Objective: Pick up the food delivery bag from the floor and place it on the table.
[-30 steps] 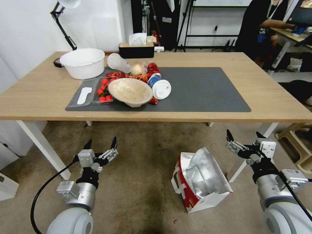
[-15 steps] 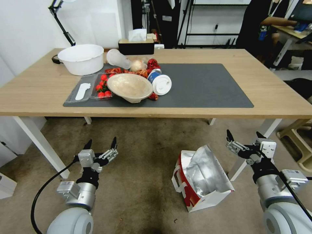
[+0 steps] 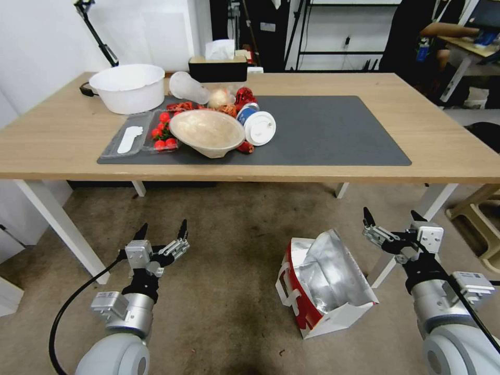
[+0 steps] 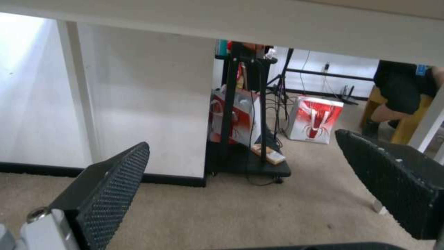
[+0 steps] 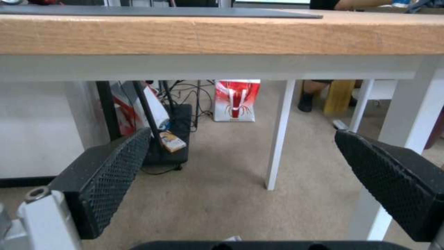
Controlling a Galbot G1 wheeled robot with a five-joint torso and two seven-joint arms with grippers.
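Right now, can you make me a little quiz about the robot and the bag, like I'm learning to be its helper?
1. True or false: the food delivery bag is already on the table.
2. Which pincer is nearer the bag? A) left pincer B) right pincer
3. Fill the blank: both pincers are ____ and hold nothing.

Key:
1. False. The bag sits on the carpet, in front of the table, with its silver lining showing.
2. B. The right pincer hangs just beside the bag; the left one is farther off across the floor.
3. Open. Each one's fingers are spread apart above the floor.
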